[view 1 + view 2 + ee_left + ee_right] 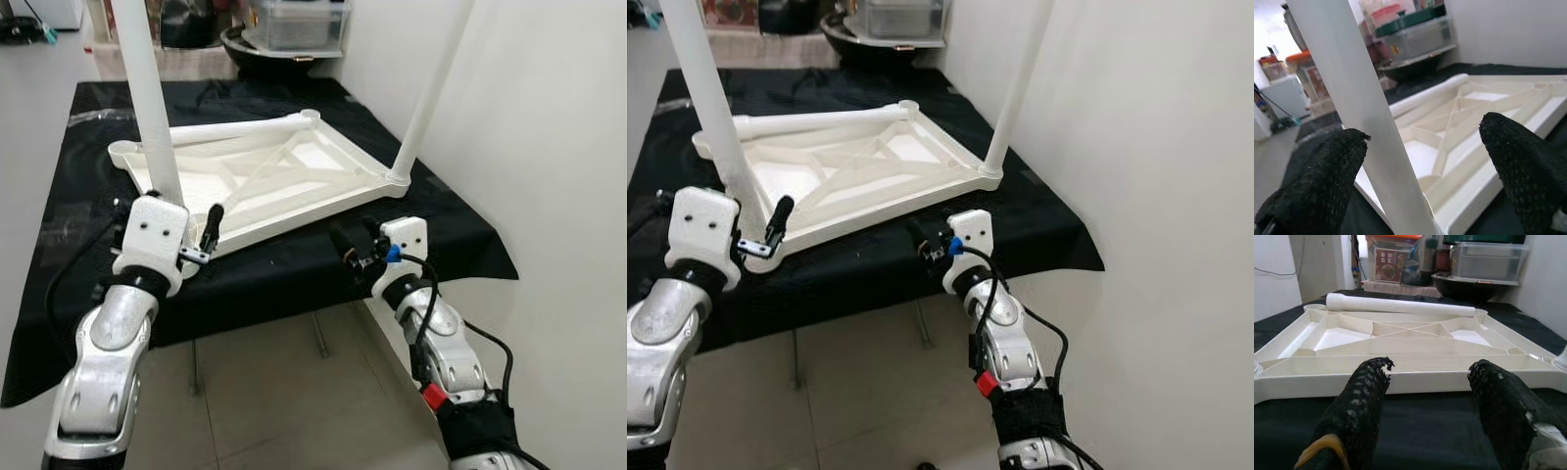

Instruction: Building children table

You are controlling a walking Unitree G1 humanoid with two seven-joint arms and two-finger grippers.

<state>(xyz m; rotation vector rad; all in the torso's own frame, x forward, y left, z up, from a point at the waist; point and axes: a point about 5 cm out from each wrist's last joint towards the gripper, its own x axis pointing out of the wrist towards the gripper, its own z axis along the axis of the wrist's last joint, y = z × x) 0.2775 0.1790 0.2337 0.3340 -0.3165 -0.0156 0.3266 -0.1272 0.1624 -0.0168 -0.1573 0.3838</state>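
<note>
my left gripper (201, 238) gaped round the stiff, light-looking leg (149, 108), grabbable low; right gripper (355, 250) open, empty.

The scene was viewed by the two head cameras from above, facing forward and down, so that the upturned white tabletop (260, 181) on the black cloth (294, 269) was framed with both arms in the foreground. Nearly the same field was covered by both, with the right eye view shifted slightly sideways. The left wrist view was taken low and very close, along the left gripper (1425, 161) fingers, past an upright white leg (1359, 110) towards the tabletop's ribbed underside. The right wrist view was taken from near cloth level, along the right gripper (1430, 401) fingers, facing the tabletop's near edge. The ribbed underside was shared by all four views.
</note>
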